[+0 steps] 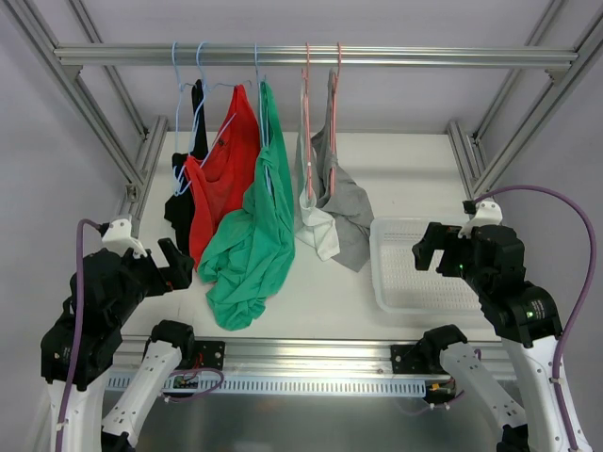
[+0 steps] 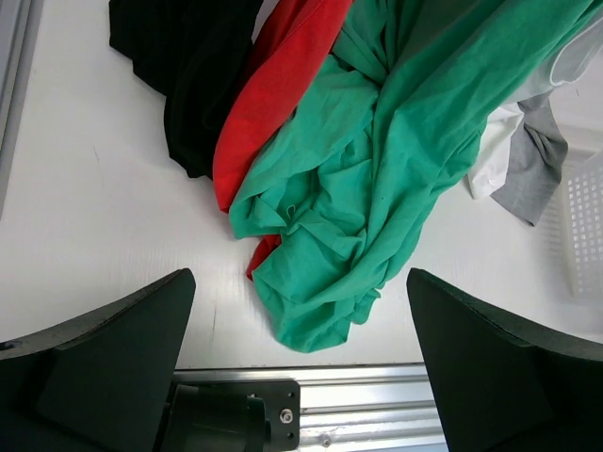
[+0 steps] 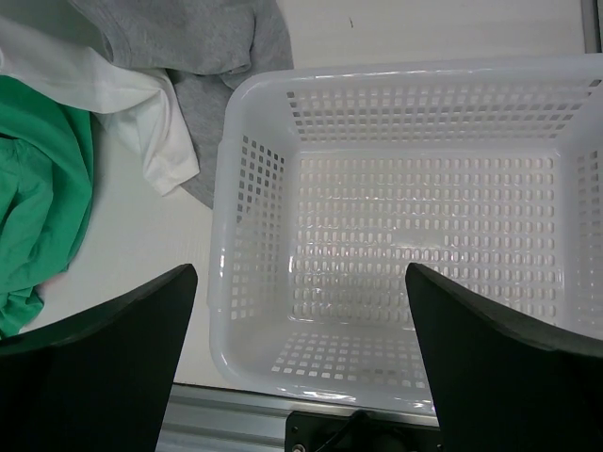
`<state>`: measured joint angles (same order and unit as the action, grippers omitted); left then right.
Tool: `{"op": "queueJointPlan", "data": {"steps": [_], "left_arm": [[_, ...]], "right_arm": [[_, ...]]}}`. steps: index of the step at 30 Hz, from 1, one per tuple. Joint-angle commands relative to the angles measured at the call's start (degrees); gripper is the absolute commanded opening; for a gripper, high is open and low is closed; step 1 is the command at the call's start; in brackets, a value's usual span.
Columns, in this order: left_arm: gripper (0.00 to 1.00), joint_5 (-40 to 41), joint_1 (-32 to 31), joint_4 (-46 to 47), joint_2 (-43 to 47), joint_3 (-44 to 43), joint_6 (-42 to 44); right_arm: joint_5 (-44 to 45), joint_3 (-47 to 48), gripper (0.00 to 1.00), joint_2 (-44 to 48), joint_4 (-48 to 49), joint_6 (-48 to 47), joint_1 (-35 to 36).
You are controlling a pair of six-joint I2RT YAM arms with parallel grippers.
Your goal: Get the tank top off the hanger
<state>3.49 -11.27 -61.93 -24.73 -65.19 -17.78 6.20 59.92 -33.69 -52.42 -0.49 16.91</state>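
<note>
Five tank tops hang from the rail [image 1: 424,56]. Black [image 1: 182,209], red [image 1: 226,174] and green [image 1: 252,250] are on pale blue hangers [image 1: 177,94] at left. White [image 1: 318,234] and grey [image 1: 350,212] are on pink hangers [image 1: 306,94] mid-rail. The hems lie crumpled on the worktop [image 1: 405,179], with the green nearest its front edge.

white table [image 1: 405,169]: mesh basket [image 1: 384,282] rt side, green top [image 1: 247,259] hem pooled left.

A rail [image 1: 311,56] runs across the back, above the surface [image 1: 405,179]. Five hangers [image 1: 305,94] hang from it side by side, mostly left of centre, carrying garments [image 1: 250,254] whose lower ends trail onto the surface. A basket [image 1: 400,282] sits on the surface to their right, near the front edge. The left claw [image 1: 177,264] hovers just left of the garments, the right claw [image 1: 429,250] over the basket.
</note>
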Motion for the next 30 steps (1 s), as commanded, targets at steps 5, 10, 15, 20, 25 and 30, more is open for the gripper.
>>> {"op": "queueJointPlan", "data": {"steps": [5,10,15,20,25,30], "left_arm": [[0.99,-3.8,-0.3,1.6,-2.2,-0.2,-0.9],[0.99,-18.1,-0.3,4.4,-5.0,-4.8,-0.3],[0.99,-31.9,-0.3,7.7,-15.2,-15.7,-2.0],[0.99,-29.6,-3.1,9.8,-29.6,-30.9,-1.5],[0.99,0.0,-32.6,10.2,-47.5,-49.5,0.7],[0.99,12.2,-37.6,13.0,-62.9,-66.3,3.5]], "right_arm": [[1.6,2.0,1.0,-0.4,0.5,0.3,0.1],[-0.4,0.6,0.99,0.4,2.2,3.0,0.1],[-1.6,0.5,1.0,-0.7,3.1,4.6,0.2],[-1.4,0.5,0.99,-1.4,3.8,4.8,0.2],[0.0,1.0,0.99,-1.8,3.8,5.2,0.1],[-0.6,1.3,1.0,0.6,4.1,5.4,0.1]]}}
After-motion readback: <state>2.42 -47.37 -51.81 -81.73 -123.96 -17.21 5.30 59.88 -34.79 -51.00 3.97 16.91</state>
